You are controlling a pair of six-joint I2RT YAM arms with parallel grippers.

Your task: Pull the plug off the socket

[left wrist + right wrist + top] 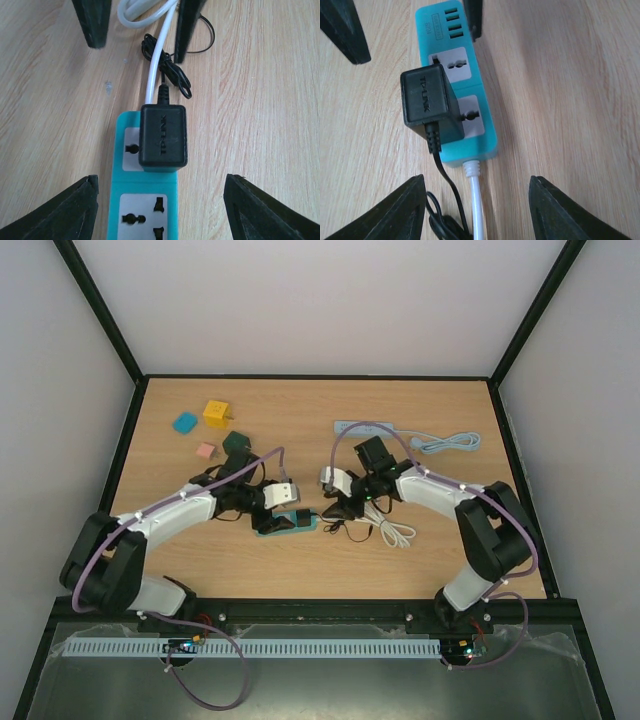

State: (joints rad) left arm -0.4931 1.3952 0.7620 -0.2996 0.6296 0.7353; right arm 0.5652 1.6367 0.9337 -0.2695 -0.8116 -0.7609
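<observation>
Ahead of spread left gripper (pixel 161 180), plug (pixel 163 136) sits in socket (pixel 145 184).

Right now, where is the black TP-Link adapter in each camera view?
Top external: TP-Link adapter just below picture centre.
Left wrist: at centre.
Right wrist: left of centre, upper half.
Shared landmark: the teal power strip it is plugged into.
</observation>
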